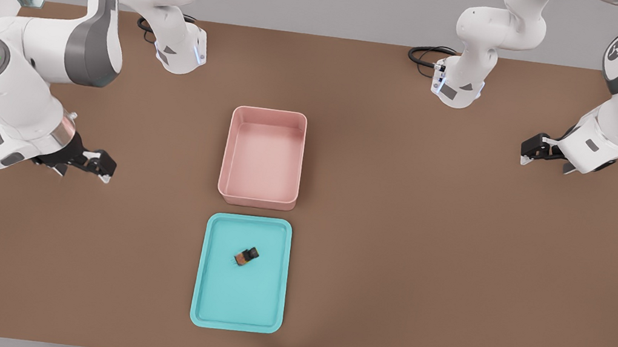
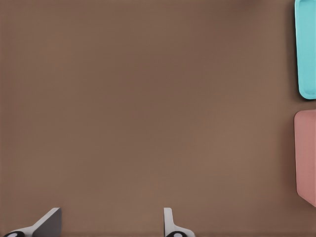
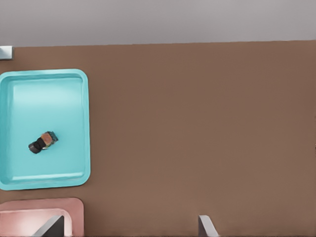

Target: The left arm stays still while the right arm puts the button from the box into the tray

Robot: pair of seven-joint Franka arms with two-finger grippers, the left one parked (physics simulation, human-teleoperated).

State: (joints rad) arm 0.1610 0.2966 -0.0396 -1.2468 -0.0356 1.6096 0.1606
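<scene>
The button (image 1: 246, 256) lies inside the tray (image 1: 234, 326), a little off the tray's middle towards the box (image 1: 269, 113), tipped on its side and touching no rim. The box stands just beyond the tray's short edge and holds nothing. The gripper (image 1: 101, 167) of the right arm (image 1: 26, 94) hovers over the bare table (image 1: 427, 246), well apart from the tray on the front view's left. It is released and carries nothing: in the right wrist view its fingers (image 3: 206, 226) stand wide apart. Judging by how things lie, the placing looks done. The button looks light, rigid and very small, so it would probably skid or roll under an off-centre squeeze on the tray's smooth floor. If it had to be taken again, the stubby black body seems the safer hold, pinched across its flat sides, not the rounded cap. Hard to make out: the cap barely shows, since only dark and orange-brown parts are visible in both views, so which way the button faces is uncertain. The right wrist view cuts off most of the box and shows only the fingertips.
</scene>
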